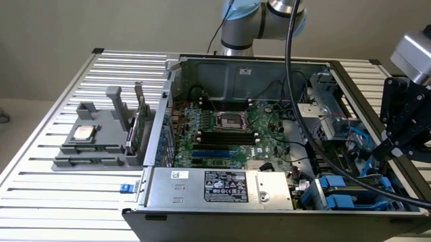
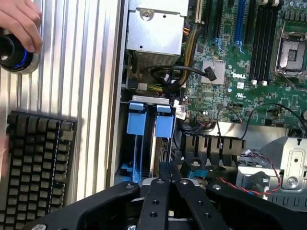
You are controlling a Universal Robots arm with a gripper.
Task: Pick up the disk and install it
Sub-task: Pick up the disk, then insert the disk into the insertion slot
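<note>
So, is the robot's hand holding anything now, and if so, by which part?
Nothing is held. The hand is shut tight with nothing between its tips, close to the blue carriers in the case's drive bay.

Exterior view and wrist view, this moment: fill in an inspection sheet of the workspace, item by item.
surface: slatted metal table carrying an open computer case.
job's things: blue disk carriers stand on edge in the case's drive bay; the drive body itself cannot be made out.
clutter: grey fixture with a CPU chip and a green card; keyboard.
grippers: gripper shut, nothing seen between its fingers, at the drive-bay side of the case.
cables: thick black cable hangs from the arm across the case; red and black wires.
surroundings: a person's hand on a black knob.
</note>
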